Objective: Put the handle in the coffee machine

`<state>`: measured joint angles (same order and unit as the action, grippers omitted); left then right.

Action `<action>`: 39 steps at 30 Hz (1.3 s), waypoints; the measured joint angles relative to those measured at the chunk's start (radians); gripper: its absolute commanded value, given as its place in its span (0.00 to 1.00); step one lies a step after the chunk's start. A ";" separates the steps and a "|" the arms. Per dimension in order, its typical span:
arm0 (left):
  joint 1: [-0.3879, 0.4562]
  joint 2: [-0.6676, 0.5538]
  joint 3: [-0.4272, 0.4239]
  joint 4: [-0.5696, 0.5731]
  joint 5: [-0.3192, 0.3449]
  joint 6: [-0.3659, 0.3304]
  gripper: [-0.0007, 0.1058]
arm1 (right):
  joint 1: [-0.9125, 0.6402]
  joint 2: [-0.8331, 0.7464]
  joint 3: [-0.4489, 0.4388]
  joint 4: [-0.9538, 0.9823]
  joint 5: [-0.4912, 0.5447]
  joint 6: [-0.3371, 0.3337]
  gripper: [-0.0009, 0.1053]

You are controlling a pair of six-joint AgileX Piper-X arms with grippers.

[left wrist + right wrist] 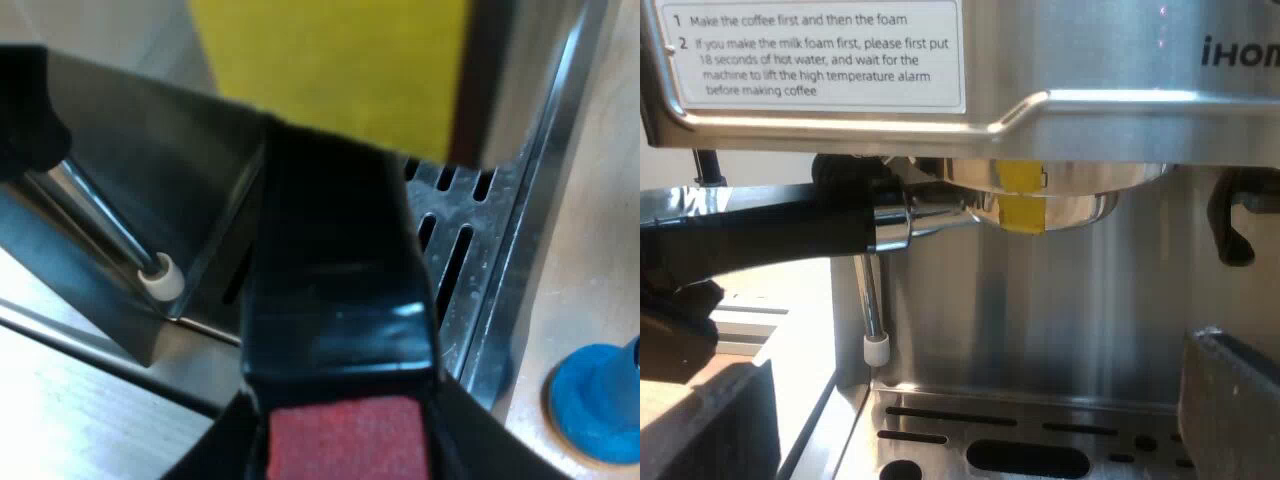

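The metal holder [1040, 205] with a yellow strip sits up against the underside of the espresso machine [1120, 60], at the brew head. Its dark handle [770, 235] sticks out sideways from there. In the left wrist view the handle [335, 270] runs away from me toward the yellow strip, and its red end [345, 440] is close to the camera. My left gripper [345, 445] is shut on the handle at that red end, and it appears as a dark shape [670, 320] at the handle's outer end. My right gripper [960, 430] hangs open facing the machine's front, nothing between its fingers.
A steam wand [872, 300] with a white tip hangs beside the holder, above the slotted drip tray [1040, 445]. A blue tamper [595, 400] stands on the wooden surface beside the tray's edge. A black lever [1230, 220] juts from the machine's front.
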<state>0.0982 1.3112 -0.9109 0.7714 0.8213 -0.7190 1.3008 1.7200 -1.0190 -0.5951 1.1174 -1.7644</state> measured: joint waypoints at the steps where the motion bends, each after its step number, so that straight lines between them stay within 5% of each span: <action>1: -0.003 -0.008 0.000 0.000 -0.008 0.000 0.01 | 0.000 0.000 0.000 0.000 0.000 0.000 0.78; 12: -0.005 -0.023 0.000 0.002 -0.028 0.000 0.01 | 0.000 0.000 0.000 0.000 0.000 0.000 0.75; 18: -0.005 -0.023 0.000 0.009 -0.023 -0.006 0.01 | -0.053 0.000 0.000 0.038 -0.070 0.000 0.45; 26: -0.005 -0.026 0.000 0.009 -0.023 -0.006 0.01 | -0.160 0.017 0.000 0.056 -0.227 0.053 0.44; 39: -0.005 -0.026 0.000 0.009 -0.016 -0.006 0.01 | -0.213 0.185 0.000 -0.061 -0.235 0.068 0.44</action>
<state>0.0934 1.2855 -0.9109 0.7804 0.8051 -0.7250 1.0881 1.9050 -1.0190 -0.6562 0.8819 -1.6967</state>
